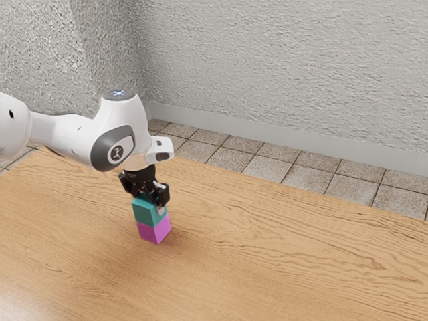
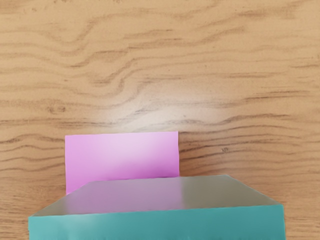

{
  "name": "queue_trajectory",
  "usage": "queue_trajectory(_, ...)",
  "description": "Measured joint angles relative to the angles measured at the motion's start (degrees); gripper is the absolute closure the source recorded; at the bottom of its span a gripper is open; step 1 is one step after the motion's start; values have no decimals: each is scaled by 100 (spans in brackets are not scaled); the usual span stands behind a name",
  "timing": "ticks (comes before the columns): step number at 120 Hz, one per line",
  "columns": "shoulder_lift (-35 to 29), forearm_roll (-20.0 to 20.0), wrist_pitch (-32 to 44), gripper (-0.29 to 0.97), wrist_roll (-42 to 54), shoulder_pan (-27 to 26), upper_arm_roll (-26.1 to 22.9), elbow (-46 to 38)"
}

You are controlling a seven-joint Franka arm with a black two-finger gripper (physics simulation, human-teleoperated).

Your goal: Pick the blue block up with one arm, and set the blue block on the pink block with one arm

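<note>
The arm [image 1: 80,137] comes in from the exterior view's left, white with a grey joint cap, and bends down over the wooden worktop [image 1: 281,261]. Its black claw [image 1: 148,200] points straight down and is closed on the blue block [image 1: 145,211], one finger against each of two opposite sides near the block's top. The block reads more teal than blue. It is held upright just above the pink block [image 1: 154,232], their faces not yet meeting. The two are not quite flush: the blue block is shifted a little toward the exterior view's left, so a narrow strip of the pink block's top shows on the other side. The pink block rests flat on the worktop, near its middle and well away from its edges. In the wrist view the blue block [image 2: 155,220] looms just under the hand, its top face teal and its far side greyish. Past it a band of the pink block [image 2: 122,156] shows, partly covered by the blue one. Around both blocks in that view lies bare wood grain [image 2: 210,70], with a pale glare on the worktop just beyond the pink block. Behind the worktop, in the exterior view, run a brown tiled floor [image 1: 307,175] and a rough grey wall [image 1: 287,67] with a pale skirting along its foot.
</note>
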Motion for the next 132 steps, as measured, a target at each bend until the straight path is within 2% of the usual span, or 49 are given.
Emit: queue_trajectory(132,355,-151,14,30,380,72,223,331)
